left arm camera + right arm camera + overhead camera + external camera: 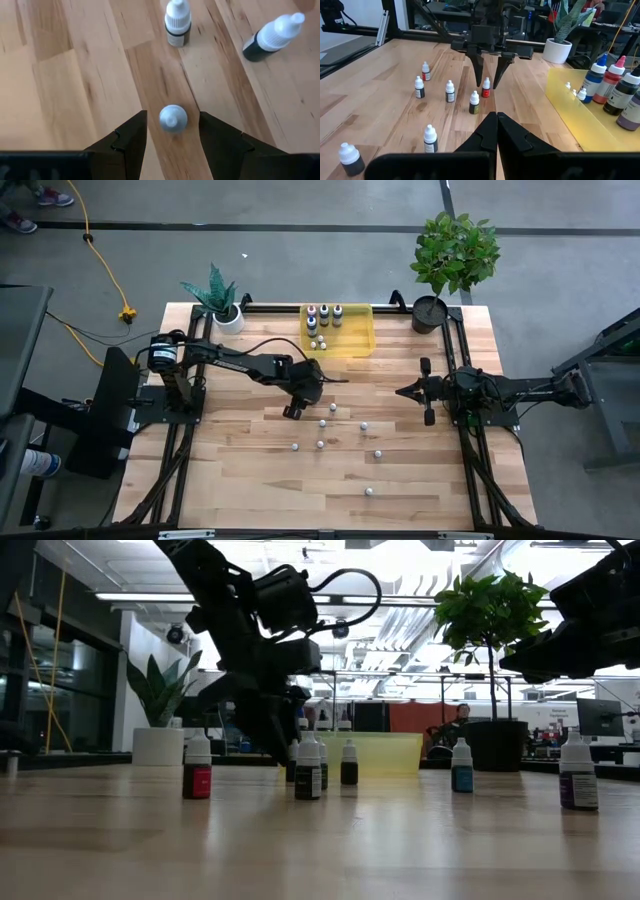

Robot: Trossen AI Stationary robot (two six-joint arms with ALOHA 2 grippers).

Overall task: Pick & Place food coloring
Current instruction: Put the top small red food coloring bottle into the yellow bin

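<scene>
From above, the food coloring (322,423) is seen as tiny white-capped bottles scattered over the wooden counter (240,470); seven are counted loose there, while four larger bottles and a few small ones stand in the yellow tray (356,340). The left hand (300,402) is poised over one loose bottle near the tray; the right hand (404,391) is parked at the counter's right side. At counter height, about seven upright bottles with white caps and dark, red or blue bodies are made out. Past the left wrist, the fingers are held apart on either side of one white cap, untouched, with two further bottles beyond. Past the right wrist, that hand's fingers are pressed together, and seven loose bottles are counted.
</scene>
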